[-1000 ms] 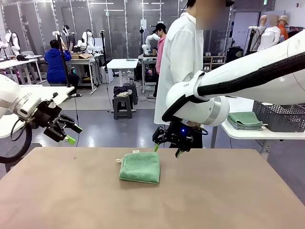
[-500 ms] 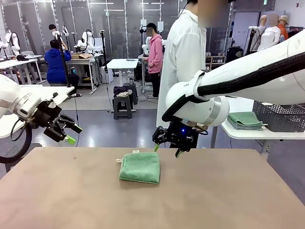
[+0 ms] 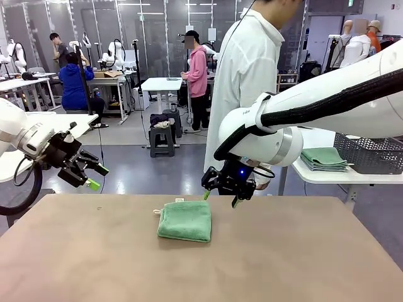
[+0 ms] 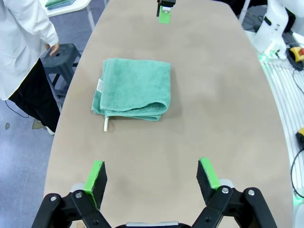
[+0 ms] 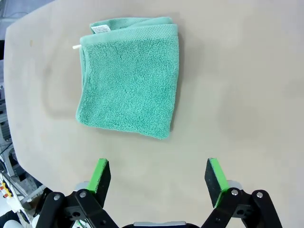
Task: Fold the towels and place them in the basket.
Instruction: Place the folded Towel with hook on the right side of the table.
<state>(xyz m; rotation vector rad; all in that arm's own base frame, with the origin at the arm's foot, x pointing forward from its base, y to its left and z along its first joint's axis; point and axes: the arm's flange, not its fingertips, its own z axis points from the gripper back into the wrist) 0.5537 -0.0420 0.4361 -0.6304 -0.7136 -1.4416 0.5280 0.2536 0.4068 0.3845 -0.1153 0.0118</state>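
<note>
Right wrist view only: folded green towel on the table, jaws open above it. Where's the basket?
Observer: Basket sits on a white side table to the robot's right.
Operator: Anything next to it?
Observer: Folded towels lie stacked beside it on that side table.
Operator: Left gripper?
Observer: Left gripper is open and empty, held up near the left end of the table.

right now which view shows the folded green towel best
The right wrist view: it looks almost straight down on the green towel, large and whole, white tag included. The left wrist view also shows it whole, but smaller and slanted. The front view sees it low and foreshortened.
</note>
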